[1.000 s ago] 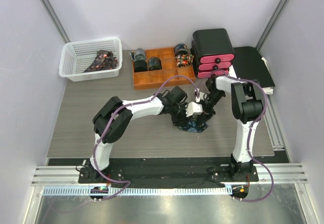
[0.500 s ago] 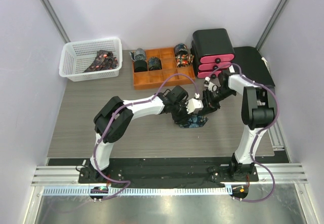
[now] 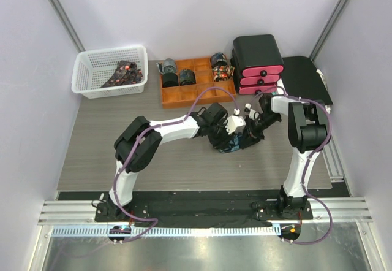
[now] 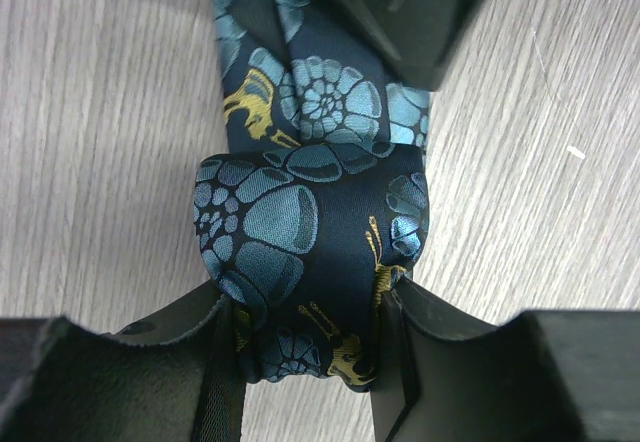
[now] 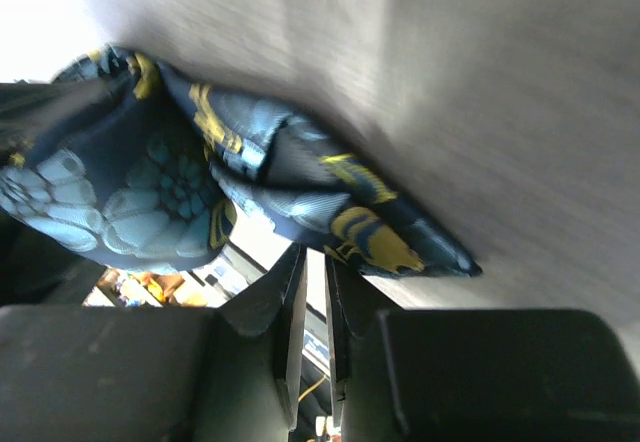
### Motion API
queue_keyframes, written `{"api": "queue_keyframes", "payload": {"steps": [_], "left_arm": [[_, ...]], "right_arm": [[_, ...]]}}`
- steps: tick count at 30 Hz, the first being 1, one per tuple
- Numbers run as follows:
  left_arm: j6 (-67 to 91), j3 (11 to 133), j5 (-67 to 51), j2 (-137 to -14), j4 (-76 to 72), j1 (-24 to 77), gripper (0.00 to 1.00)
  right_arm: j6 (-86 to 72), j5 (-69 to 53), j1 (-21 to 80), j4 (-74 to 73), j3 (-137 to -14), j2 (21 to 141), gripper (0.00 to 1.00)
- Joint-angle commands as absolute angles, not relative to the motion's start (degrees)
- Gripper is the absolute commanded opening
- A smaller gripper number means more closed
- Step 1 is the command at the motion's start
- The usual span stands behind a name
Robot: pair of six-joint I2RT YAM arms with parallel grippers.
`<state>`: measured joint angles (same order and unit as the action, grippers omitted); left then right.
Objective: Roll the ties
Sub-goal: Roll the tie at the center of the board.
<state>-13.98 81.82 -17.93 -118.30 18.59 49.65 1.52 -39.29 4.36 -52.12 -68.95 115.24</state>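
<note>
Roughly at the middle of the table, both arms meet at one tie, dark navy with teal flowers and gold.

- Left gripper: jaws clamped on the coil, one finger on each flank. The roll's rounded outer side looks up at your wrist camera.
- Long axis: the unrolled length leaves the coil and runs straight away from the left jaws, lying flat on the wood. It passes under the dark body at the far end of that view, which I take to be the other arm.
- Right gripper: jaws nearly together, with only a slit of light between them. The tips meet the tie's lower edge. You cannot tell whether cloth is pinched there.
- Pointed end: just beside the right tips, lying on the table.

Judgement: the left arm is nearer the coil and the right arm nearer the loose tail. Your next wrap turns on feeding that tail back toward the coil, in line with the length, without skewing it sideways.
</note>
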Motion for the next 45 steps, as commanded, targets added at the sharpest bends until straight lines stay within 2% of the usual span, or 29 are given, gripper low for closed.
{"api": "queue_keyframes", "payload": {"steps": [1,2,6,15,23,30,41,44,45], "left_arm": [[-15.3,76.6,-15.8,-120.3,20.9,48.7,0.08],[-15.8,75.9,-17.7,-119.9,20.5,48.5,0.12],[-16.8,76.3,-21.0,-118.9,19.3,48.3,0.18],[-20.2,77.3,-17.5,-121.7,22.1,48.5,0.19],[-20.5,78.8,-12.0,-125.0,25.2,48.9,0.21],[-22.2,78.2,-12.2,-125.0,24.9,49.2,0.22],[-22.2,79.7,-11.8,-126.4,25.3,49.3,0.26],[-22.1,79.7,-11.3,-126.5,25.4,49.4,0.27],[-22.0,79.8,-11.4,-126.6,25.5,49.4,0.27]], "right_arm": [[0.5,-33.8,4.4,-45.4,-72.2,118.0,0.20],[0.4,-33.7,4.4,-45.4,-72.4,118.7,0.20],[0.1,-32.0,4.6,-44.6,-72.2,119.4,0.20],[-0.9,-34.1,4.6,-44.4,-72.2,117.2,0.20],[-3.0,-51.4,3.3,-44.6,-71.4,108.8,0.34],[-6.2,-54.1,3.4,-41.9,-71.3,108.4,0.43],[-4.1,-53.3,5.4,-40.3,-66.7,111.0,0.42],[-2.8,-52.0,5.5,-40.3,-65.4,111.5,0.34],[-2.1,-51.7,5.5,-40.8,-65.3,112.3,0.27]]}}
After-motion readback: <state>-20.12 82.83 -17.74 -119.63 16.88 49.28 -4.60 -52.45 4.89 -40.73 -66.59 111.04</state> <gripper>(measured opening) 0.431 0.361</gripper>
